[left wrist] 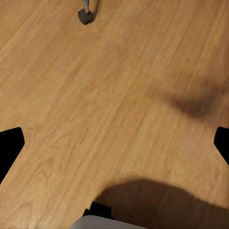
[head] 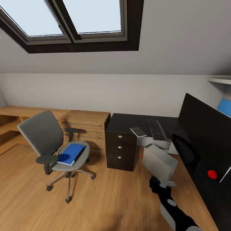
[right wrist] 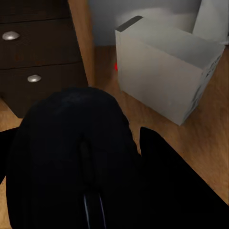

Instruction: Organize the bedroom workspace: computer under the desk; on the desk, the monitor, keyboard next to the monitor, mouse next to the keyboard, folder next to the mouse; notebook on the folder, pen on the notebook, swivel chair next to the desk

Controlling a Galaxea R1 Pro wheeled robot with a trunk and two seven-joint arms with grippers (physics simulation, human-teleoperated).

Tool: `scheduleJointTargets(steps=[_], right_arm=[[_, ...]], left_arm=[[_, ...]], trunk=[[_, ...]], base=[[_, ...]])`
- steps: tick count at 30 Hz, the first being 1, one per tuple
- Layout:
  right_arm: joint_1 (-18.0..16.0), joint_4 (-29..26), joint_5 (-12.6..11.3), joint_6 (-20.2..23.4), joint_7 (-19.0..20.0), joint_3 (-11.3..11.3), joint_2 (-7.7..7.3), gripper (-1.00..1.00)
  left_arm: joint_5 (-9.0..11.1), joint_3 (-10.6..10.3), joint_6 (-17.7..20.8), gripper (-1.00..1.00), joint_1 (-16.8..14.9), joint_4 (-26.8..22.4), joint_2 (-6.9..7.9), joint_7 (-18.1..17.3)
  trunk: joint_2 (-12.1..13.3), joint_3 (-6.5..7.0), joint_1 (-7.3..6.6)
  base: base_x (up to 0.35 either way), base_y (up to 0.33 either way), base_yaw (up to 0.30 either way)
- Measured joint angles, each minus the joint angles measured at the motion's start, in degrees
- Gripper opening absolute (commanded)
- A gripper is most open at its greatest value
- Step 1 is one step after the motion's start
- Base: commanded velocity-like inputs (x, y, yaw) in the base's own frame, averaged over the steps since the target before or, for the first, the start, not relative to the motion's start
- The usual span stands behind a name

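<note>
Attic bedroom with wood floor: the bright blue flat folder (head: 71,154) sits on the grey swivel chair (head: 48,144), the right gripper (right wrist: 95,191) clamps a rounded black mouse (right wrist: 76,143) that could slip out mid-carry, left gripper (left wrist: 114,143) spread wide over floor.

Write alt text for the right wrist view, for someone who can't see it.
The right gripper holds a black rounded mouse close to the camera, blocking most of the lower frame. Beyond it, a light grey computer tower stands on the wood floor, beside the dark drawer unit with round silver knobs.
</note>
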Motion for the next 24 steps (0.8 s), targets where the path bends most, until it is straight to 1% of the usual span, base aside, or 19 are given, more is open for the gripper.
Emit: scheduleJointTargets(steps=[1, 2, 3, 5, 6, 8, 10, 12, 14, 24], right_arm=[[0.0, -2.1, 0.1, 2.3, -0.7, 0.0, 0.38, -1.0], [-0.1, -3.2, 0.1, 3.7, -1.1, 0.0, 0.62, -1.0], [-0.1, -5.3, 0.2, 6.5, -2.0, 0.0, 1.09, -1.0], [-0.1, -7.2, 0.2, 9.3, -2.9, 0.0, 1.51, -1.0], [-0.1, -8.9, 0.1, 11.6, -3.5, 0.0, 1.79, -1.0], [-0.1, -12.0, -0.1, 14.1, -4.2, 0.0, 1.97, -1.0], [-0.1, -15.5, -0.2, 15.5, -4.5, 0.0, 2.02, -1.0], [0.0, -17.7, -0.3, 16.3, -4.6, 0.0, 2.12, -1.0], [0.0, -18.7, -0.5, 16.7, -4.7, 0.0, 2.18, -1.0], [0.0, -18.6, -0.7, 16.9, -5.0, 0.0, 2.26, -1.0]], left_arm=[[0.0, 0.0, 0.0, 1.0, 0.0, 0.0, -0.02, 0.0], [0.0, 0.0, 0.0, 1.0, 0.0, 0.0, -0.02, 0.0], [0.0, 0.0, 0.0, 1.0, 0.0, 0.0, -0.03, 0.0], [0.0, 0.0, 0.0, 1.0, 0.0, 0.0, -0.04, 0.0], [0.0, 0.0, 0.0, 1.0, 0.0, 0.0, -0.04, 0.0], [0.0, 0.0, 0.0, 1.0, 0.0, 0.0, -0.04, 0.0], [0.0, 0.0, 0.0, 1.0, 0.0, 0.0, -0.05, 0.1], [0.0, 0.0, 0.0, 1.0, 0.0, 0.0, -0.05, 0.0], [0.0, 0.0, 0.0, 1.0, 0.0, 0.0, -0.05, 0.0], [-0.1, 0.0, 0.0, 1.0, 0.0, 0.0, -0.05, 0.1]], trunk=[[0.0, 0.0, 0.0], [0.0, 0.0, 0.0], [0.0, 0.0, 0.0], [0.0, 0.0, 0.0], [0.0, 0.0, 0.0], [0.0, 0.0, 0.0], [0.0, 0.01, 0.0], [0.0, 0.0, 0.0], [0.0, 0.0, 0.0], [0.0, -0.35, 0.0]], base=[[0.0, 0.0, 0.0], [0.0, 0.0, 0.0], [0.0, 0.0, 0.0], [0.0, 0.0, 0.0], [0.0, 0.0, 0.0], [0.0, 0.0, 0.0], [0.0, 0.0, 0.0], [0.0, 0.0, 0.0], [0.0, 0.0, 0.004], [0.0, 0.0, 0.146]])
